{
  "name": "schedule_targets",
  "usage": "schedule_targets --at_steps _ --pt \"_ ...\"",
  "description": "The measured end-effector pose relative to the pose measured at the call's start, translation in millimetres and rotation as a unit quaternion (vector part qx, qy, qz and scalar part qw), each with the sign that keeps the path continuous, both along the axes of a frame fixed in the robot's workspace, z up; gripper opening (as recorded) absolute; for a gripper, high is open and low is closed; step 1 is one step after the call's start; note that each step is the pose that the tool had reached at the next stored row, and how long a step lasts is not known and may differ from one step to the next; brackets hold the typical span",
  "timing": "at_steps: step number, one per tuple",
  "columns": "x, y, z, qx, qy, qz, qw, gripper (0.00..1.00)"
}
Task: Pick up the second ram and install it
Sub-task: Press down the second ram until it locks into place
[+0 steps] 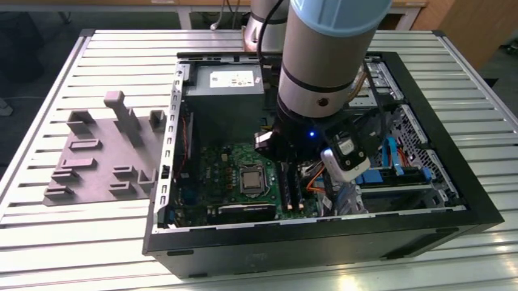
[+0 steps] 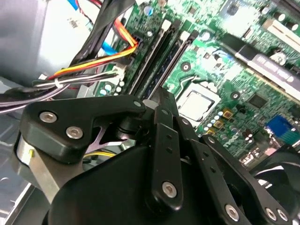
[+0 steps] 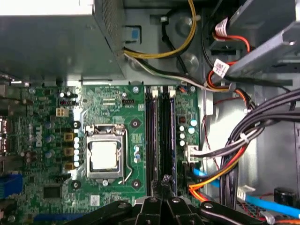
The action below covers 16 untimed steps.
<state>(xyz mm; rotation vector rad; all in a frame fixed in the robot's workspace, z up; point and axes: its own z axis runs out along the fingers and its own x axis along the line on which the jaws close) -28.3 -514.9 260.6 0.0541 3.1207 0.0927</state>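
Exterior view, left to right: grey foam tray (image 1: 101,160) on slatted table (image 1: 48,242), open computer case (image 1: 453,200), arm inside. Gripper (image 3: 164,180) clenched above RAM slots (image 3: 159,136); second ram (image 2: 161,63) seated in slot beside CPU socket (image 3: 104,154).

Slatted metal table (image 1: 89,248); wooden furniture (image 1: 477,30) behind.
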Motion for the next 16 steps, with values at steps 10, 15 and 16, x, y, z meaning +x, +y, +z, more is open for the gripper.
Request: schedule_targets --at_steps 10,15,16 --pt "-0.2 8.0 2.9 0.0003 -0.0003 0.000 1.0000 0.11" --pt "-0.2 8.0 4.0 0.0004 -0.0003 0.000 1.0000 0.11" --pt "-0.2 8.0 4.1 0.0004 -0.0003 0.000 1.0000 0.11"
